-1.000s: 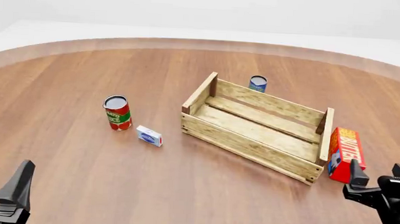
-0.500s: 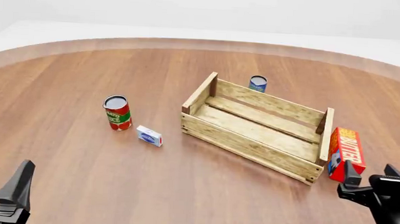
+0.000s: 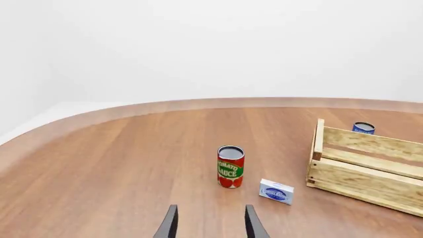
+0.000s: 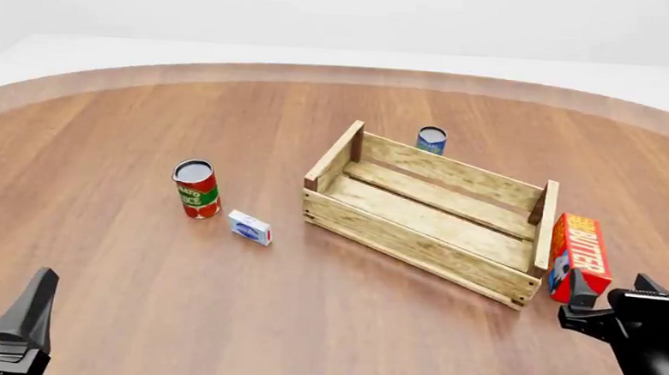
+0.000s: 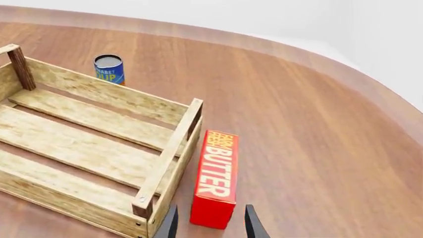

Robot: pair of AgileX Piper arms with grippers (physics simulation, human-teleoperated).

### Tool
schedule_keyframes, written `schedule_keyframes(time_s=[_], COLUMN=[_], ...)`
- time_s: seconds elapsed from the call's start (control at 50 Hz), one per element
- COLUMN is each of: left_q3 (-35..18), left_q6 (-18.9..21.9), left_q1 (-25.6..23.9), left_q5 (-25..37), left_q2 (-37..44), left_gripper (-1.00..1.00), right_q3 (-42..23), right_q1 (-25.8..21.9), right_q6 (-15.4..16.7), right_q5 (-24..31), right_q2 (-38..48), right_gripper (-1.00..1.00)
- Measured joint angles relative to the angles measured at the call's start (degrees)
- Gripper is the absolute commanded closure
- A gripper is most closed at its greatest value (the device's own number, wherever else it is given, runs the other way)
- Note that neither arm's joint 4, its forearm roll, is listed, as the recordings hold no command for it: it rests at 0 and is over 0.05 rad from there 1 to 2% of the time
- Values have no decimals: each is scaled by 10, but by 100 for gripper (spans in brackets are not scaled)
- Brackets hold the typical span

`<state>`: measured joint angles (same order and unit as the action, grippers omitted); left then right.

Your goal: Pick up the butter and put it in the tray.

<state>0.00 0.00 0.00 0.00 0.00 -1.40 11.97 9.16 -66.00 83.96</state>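
Observation:
The butter (image 4: 578, 254), a red-orange carton with white "BUTTER" lettering, lies on the table against the outside of the tray's right end. The tray (image 4: 414, 235) is a light wooden slatted crate in the middle, with nothing inside it. My right gripper (image 4: 612, 291) is open just in front of the butter's near end, its fingers apart and holding nothing. In the right wrist view the butter (image 5: 216, 177) runs straight ahead of the open right gripper (image 5: 210, 225), beside the tray (image 5: 169, 157). My left gripper (image 4: 2, 297) stands open at the near left, far from both.
A tomato sauce can (image 4: 196, 189) and a small white-blue box (image 4: 249, 228) sit left of the tray. A blue can (image 4: 431, 140) stands behind it. The left wrist view shows the tomato can (image 3: 230, 166) and box (image 3: 276, 191) ahead of the left gripper (image 3: 211, 227).
My right gripper has shifted a little to the left and closer to the butter's near end. The left arm, butter and tray have not moved.

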Motion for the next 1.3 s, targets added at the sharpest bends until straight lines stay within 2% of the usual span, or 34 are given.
schedule_keyframes(time_s=[0.6,1.3], left_q3=[0,0], left_q6=[0,0], left_q1=[0,0], left_q5=[0,0], left_q2=[0,0], left_gripper=[-100,-100], right_q3=[-23,-52], right_q1=[11,13], right_q6=[10,17], right_q5=[-31,-38], right_q2=[63,124], right_gripper=[-100,-100])
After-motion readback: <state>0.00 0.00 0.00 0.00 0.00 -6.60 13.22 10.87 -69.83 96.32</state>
